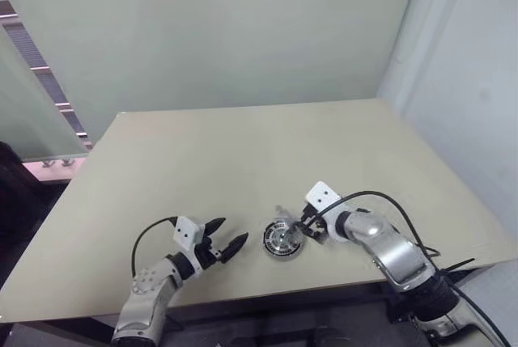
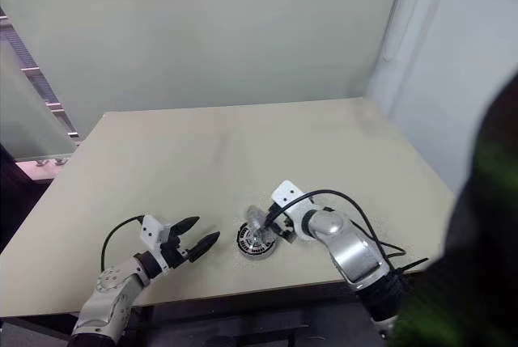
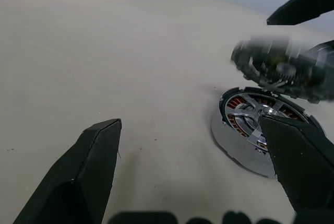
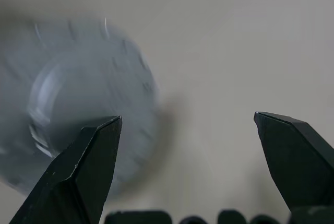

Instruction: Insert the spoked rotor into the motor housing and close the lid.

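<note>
The motor housing (image 1: 282, 240) lies flat near the table's front edge, between my two grippers. In the left wrist view its copper windings (image 3: 237, 102) show between silver spokes inside a dark rim, so the spoked rotor (image 3: 259, 110) appears to sit in it. A shiny grey edge (image 3: 235, 143) runs along its side. A blurred round grey disc (image 4: 78, 104), apparently the lid, shows in the right wrist view. My right gripper (image 1: 310, 230) hovers open just right of the housing, holding nothing. To the left of the housing, my left gripper (image 1: 233, 230) is open and empty.
The beige table (image 1: 243, 153) stretches far behind the housing. Its front edge runs close under both arms. A pale wall stands behind the table and a black cable (image 1: 380, 197) loops over my right arm.
</note>
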`<action>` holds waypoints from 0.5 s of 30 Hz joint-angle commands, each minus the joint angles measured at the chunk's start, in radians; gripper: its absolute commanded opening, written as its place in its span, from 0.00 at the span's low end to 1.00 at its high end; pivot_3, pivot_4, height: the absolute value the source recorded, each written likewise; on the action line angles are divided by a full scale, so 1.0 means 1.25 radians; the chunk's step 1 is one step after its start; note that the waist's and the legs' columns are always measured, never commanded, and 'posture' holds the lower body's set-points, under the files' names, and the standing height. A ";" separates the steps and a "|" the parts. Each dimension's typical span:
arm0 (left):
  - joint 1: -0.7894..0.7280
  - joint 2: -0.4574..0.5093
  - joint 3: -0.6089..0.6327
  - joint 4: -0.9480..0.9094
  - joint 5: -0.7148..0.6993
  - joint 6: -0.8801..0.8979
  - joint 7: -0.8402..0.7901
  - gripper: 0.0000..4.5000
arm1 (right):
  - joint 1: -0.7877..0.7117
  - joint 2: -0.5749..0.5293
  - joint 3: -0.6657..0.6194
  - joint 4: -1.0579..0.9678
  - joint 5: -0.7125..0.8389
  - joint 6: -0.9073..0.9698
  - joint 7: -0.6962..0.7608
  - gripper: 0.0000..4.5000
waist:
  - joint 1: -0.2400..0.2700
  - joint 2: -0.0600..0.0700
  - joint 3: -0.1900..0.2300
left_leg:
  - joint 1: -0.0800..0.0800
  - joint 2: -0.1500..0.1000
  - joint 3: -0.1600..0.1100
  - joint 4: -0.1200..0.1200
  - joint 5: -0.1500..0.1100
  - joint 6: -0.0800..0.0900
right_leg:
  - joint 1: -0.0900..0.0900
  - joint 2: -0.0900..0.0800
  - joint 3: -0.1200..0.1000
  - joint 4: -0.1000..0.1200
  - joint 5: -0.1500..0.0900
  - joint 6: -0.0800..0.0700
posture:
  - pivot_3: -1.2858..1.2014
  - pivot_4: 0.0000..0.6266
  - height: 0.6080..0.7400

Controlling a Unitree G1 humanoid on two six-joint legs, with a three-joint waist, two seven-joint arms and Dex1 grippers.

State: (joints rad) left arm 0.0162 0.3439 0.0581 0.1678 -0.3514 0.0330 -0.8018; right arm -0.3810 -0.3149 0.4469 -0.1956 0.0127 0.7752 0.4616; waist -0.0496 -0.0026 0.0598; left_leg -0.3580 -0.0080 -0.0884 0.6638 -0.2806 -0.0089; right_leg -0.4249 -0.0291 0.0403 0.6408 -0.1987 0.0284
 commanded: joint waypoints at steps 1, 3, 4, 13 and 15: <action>-0.013 0.008 0.000 -0.042 -0.003 0.000 -0.003 1.00 | 0.000 0.022 0.014 -0.019 0.001 -0.027 0.009 0.99 | 0.000 0.000 0.000 | 0.000 0.000 0.000 0.000 0.000 0.000 | 0.000 0.000 0.000 0.000 0.000 0.000 | 0.52 0.00 1.00; -0.013 0.008 -0.001 -0.045 -0.002 0.002 -0.003 1.00 | 0.005 0.031 0.023 -0.005 0.000 -0.037 0.016 0.99 | 0.001 0.000 0.000 | 0.000 -0.001 -0.001 0.001 0.000 0.000 | 0.001 0.000 0.000 0.000 0.000 0.000 | 0.52 0.00 1.00; -0.013 0.008 -0.002 -0.046 -0.002 0.003 -0.003 1.00 | 0.007 0.035 0.022 0.001 0.002 -0.040 0.018 0.99 | 0.000 0.000 0.000 | 0.000 -0.001 -0.001 0.001 0.000 0.000 | 0.001 0.000 0.000 0.000 0.000 0.000 | 0.52 0.00 1.00; 0.000 0.032 -0.033 -0.088 -0.004 0.031 -0.047 1.00 | -0.004 0.026 -0.085 0.036 0.068 -0.082 0.078 0.99 | 0.000 0.000 0.000 | 0.000 -0.001 0.000 0.001 0.000 0.000 | 0.001 0.000 0.000 0.000 0.000 0.000 | 0.52 0.00 1.00; -0.001 0.036 -0.037 -0.096 -0.010 0.040 -0.057 1.00 | -0.011 0.018 -0.110 0.034 0.098 -0.088 0.114 0.99 | 0.000 0.000 0.000 | 0.000 -0.001 0.000 0.001 0.000 0.000 | 0.001 0.000 0.000 0.000 0.000 0.000 | 0.52 0.00 1.00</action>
State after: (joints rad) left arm 0.0267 0.3777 0.0130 0.0970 -0.3513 0.0803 -0.8582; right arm -0.3654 -0.2882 0.3537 -0.1336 0.0975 0.6935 0.5703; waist -0.0494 -0.0028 0.0596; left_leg -0.3581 -0.0088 -0.0887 0.6651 -0.2805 -0.0090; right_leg -0.4239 -0.0294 0.0406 0.6410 -0.1987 0.0283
